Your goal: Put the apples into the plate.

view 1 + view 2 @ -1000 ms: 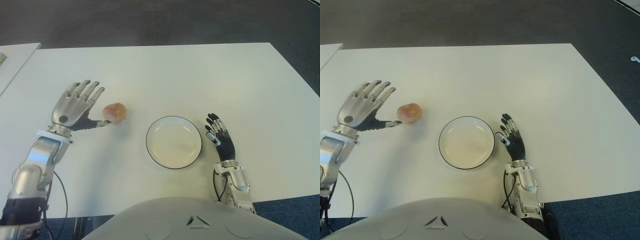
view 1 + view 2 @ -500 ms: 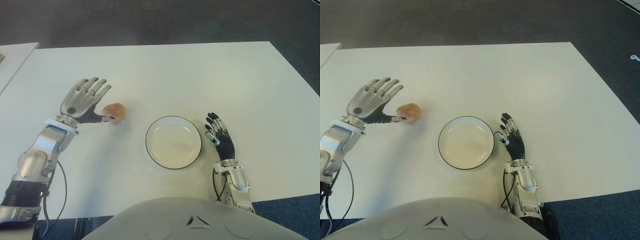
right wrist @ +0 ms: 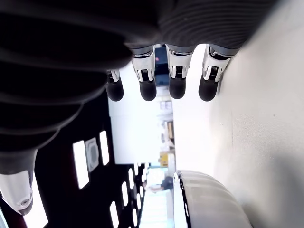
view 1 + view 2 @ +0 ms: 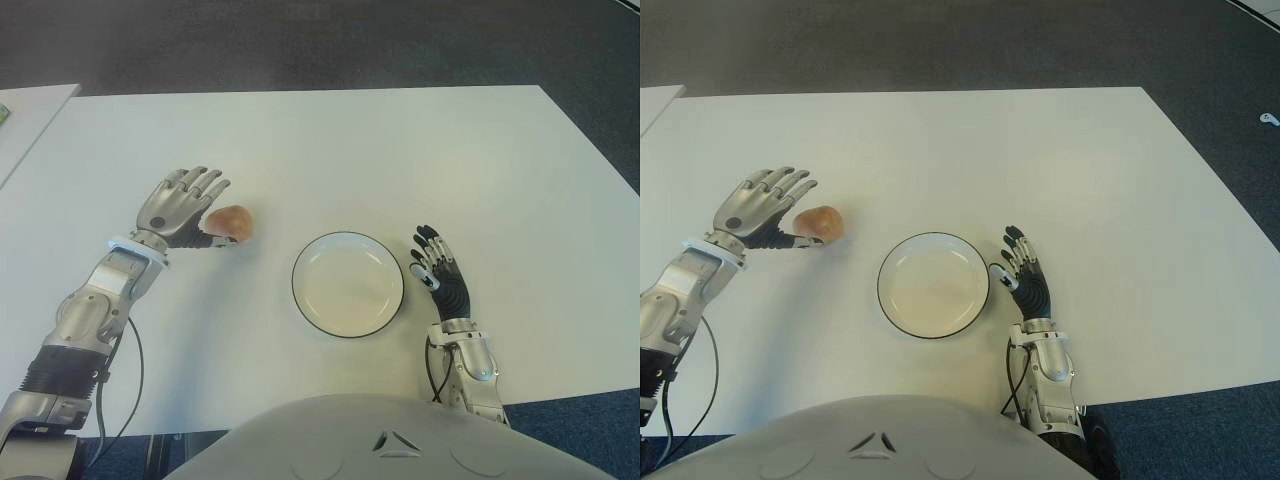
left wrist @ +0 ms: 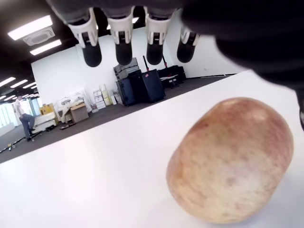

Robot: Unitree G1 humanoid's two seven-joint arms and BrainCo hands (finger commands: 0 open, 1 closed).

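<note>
One pinkish-red apple lies on the white table, left of the white plate with a dark rim. My left hand is open right beside the apple on its left, fingers spread above it and the thumb reaching under its near side. In the left wrist view the apple sits close below the spread fingertips, with no fingers closed around it. My right hand shows just right of the plate, fingers extended and holding nothing.
Another white table's corner shows at the far left. Dark floor lies beyond the table's far edge. A cable hangs from my left forearm near the front edge.
My left hand has moved right and nearer to the apple, from the thumb at its edge to fingers over it. The apple, plate and right hand have stayed put.
</note>
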